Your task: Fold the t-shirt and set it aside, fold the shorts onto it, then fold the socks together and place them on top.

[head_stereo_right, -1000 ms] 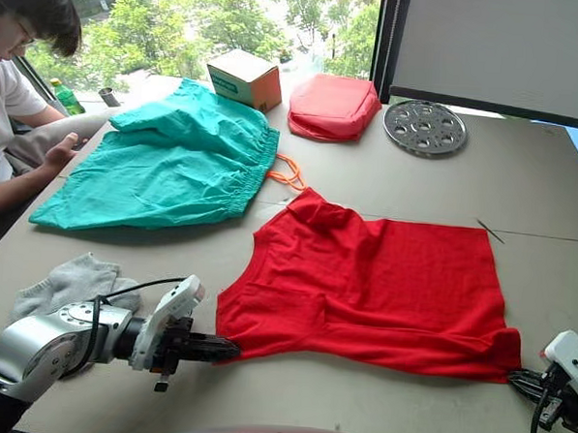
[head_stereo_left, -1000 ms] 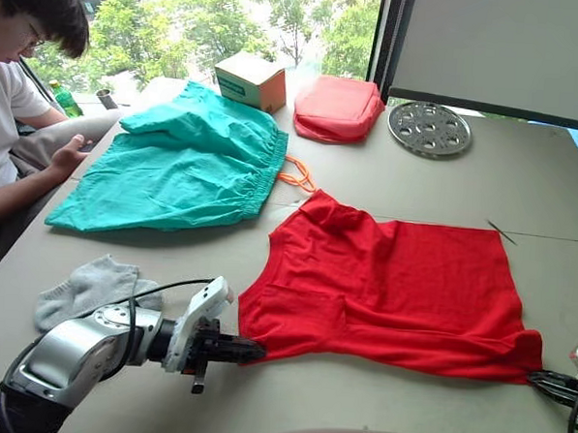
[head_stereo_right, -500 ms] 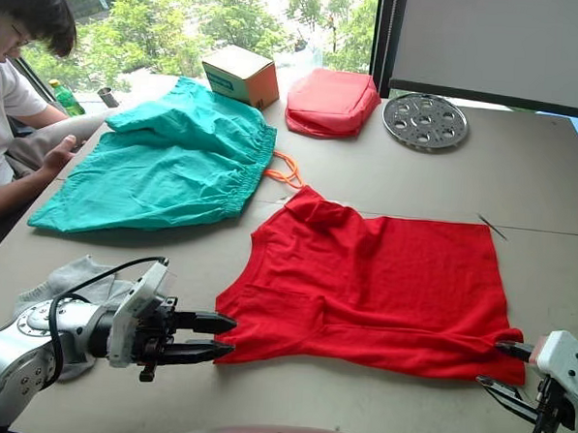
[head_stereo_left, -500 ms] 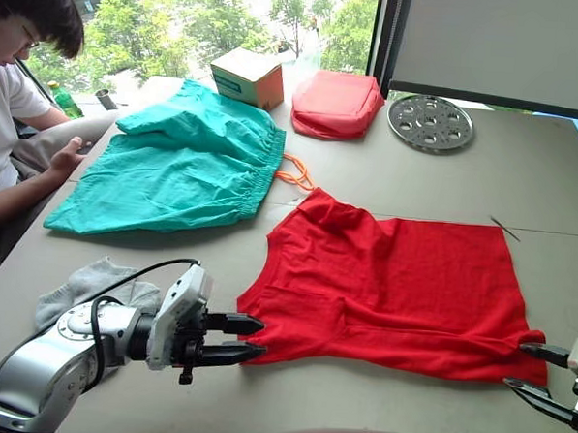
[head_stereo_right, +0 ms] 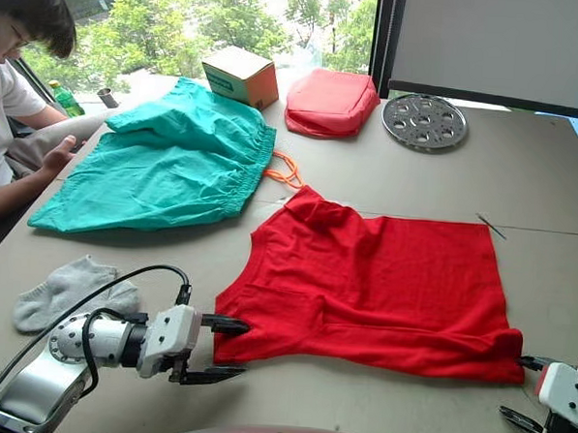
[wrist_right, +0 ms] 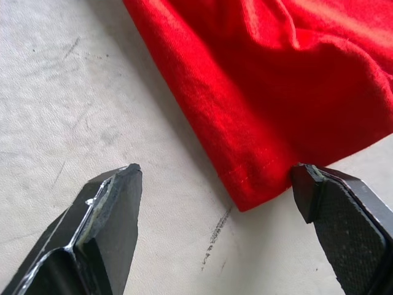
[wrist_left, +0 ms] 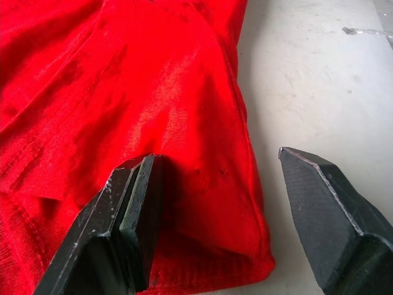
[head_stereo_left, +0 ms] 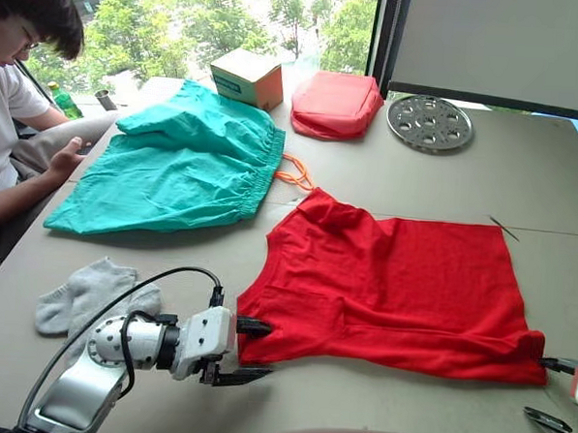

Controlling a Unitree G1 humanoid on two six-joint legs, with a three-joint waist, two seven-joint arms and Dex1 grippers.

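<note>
Lab or office — worktable [head_stereo_left: 446,186] by window [head_stereo_left: 231,19].

Broad, matte grey-beige tabletop [head_stereo_left: 446,181], scuffed and faintly marked, with a thin seam line running across its far half. Behind it, a large window [head_stereo_left: 232,15] full of sunlit green tree foliage, framed on one side by a dark vertical post [head_stereo_left: 384,32]. Next to the post, a pale grey flat panel [head_stereo_left: 502,43] with a dark lower edge. Bright daylight from the window, soft shadows on the surface. At the robot's left edge, a seated person in a white shirt [head_stereo_left: 9,105], head bent, forearm resting along the tabletop's side. Small green plastic bottle [head_stereo_left: 65,99] near the window.
</note>
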